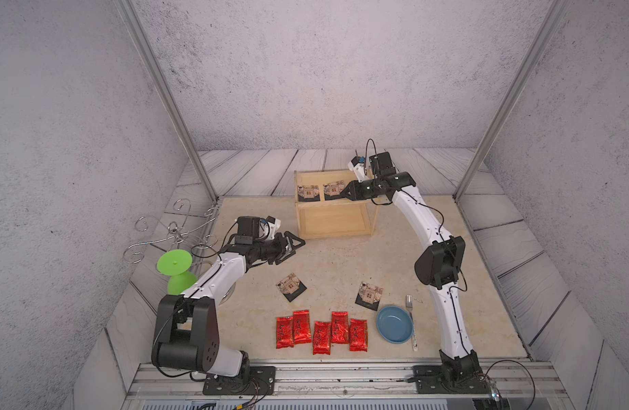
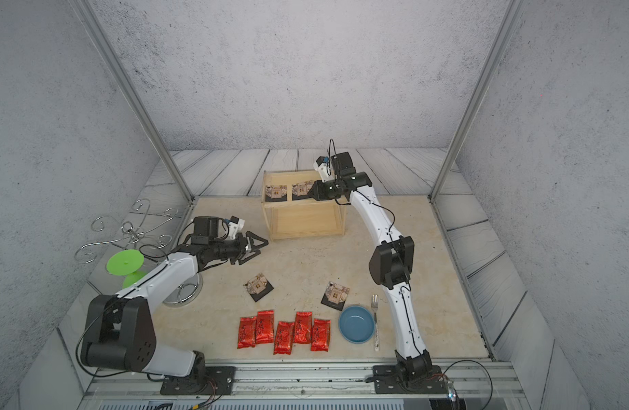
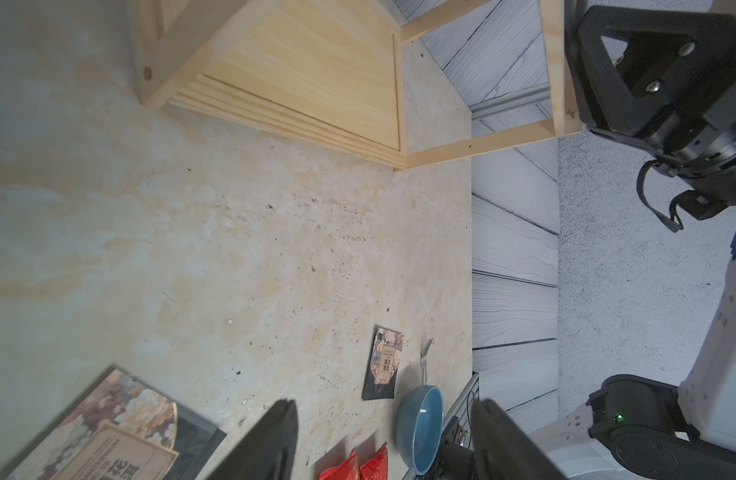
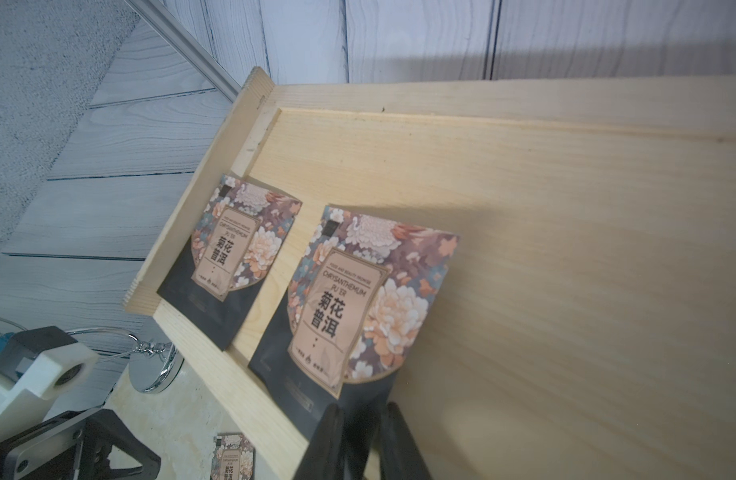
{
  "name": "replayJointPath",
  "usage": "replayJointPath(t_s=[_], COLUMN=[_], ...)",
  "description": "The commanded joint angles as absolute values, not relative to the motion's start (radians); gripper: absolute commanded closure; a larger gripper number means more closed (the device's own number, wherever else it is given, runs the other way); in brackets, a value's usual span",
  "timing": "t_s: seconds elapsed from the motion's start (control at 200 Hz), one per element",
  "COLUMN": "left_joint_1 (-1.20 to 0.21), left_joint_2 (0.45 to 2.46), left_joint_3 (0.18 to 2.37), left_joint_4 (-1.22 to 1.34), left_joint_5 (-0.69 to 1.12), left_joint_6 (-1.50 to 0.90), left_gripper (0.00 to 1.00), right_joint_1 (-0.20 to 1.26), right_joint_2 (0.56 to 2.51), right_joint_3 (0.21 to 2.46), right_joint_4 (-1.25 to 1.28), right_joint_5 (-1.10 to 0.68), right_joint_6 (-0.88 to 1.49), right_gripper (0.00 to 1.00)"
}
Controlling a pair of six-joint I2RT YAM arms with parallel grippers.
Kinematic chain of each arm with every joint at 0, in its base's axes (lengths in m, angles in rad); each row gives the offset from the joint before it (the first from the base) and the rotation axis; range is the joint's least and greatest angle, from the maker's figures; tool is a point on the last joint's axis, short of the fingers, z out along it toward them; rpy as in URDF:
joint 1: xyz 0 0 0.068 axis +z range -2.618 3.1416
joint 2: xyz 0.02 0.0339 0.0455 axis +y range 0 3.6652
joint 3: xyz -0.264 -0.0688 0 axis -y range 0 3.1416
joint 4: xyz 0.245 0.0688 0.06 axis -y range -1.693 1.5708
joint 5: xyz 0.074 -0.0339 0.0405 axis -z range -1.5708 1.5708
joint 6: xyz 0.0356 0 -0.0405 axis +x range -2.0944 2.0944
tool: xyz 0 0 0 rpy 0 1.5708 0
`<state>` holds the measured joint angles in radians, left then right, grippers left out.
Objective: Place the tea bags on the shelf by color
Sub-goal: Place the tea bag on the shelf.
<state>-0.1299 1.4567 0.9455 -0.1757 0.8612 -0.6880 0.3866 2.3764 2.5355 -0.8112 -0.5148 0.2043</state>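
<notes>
A: So, where is the right gripper (image 4: 361, 415)?

B: Over the top tier of the shelf (image 1: 332, 220), at the near right corner of the second black packet (image 4: 358, 299). That one lies flat, just right of the first black packet (image 1: 308, 192). The jaws stand a crack apart. The dark corner sits at their mouth, and I cannot tell whether a pad touches it.

A: Which way do those two point?

B: Flowered ends far, dark ends toward the near rail. They're squarish, so hardly any long axis.

A: And the next pick?

B: My guess is the left loose packet (image 1: 291, 287) on the table (image 1: 341, 262). It lies just near of the left gripper (image 1: 294, 250), whose jaws gape wide on nothing, so that arm is closer. It sits cornerwise, flowered end far left. The red packets (image 1: 321, 332) lie in a near row, long axes near to far.
</notes>
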Motion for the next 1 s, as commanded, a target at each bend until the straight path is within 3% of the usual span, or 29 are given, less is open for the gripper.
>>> replayJointPath(t_s=[0.0, 0.996], left_joint_1=[-0.117, -0.103], left_joint_2=[1.442, 1.426], left_joint_3=[0.953, 0.936], left_joint_4=[-0.155, -0.138], left_joint_5=[0.876, 0.882], left_joint_6=[-0.679, -0.691], left_gripper=[0.29, 0.29], right_joint_1=[0.398, 0.423], right_joint_2=[2.405, 2.423], right_joint_3=[2.568, 2.569], right_joint_4=[-0.802, -0.793], right_joint_5=[-0.486, -0.469], right_joint_6=[0.187, 0.192], right_gripper=[0.79, 0.73])
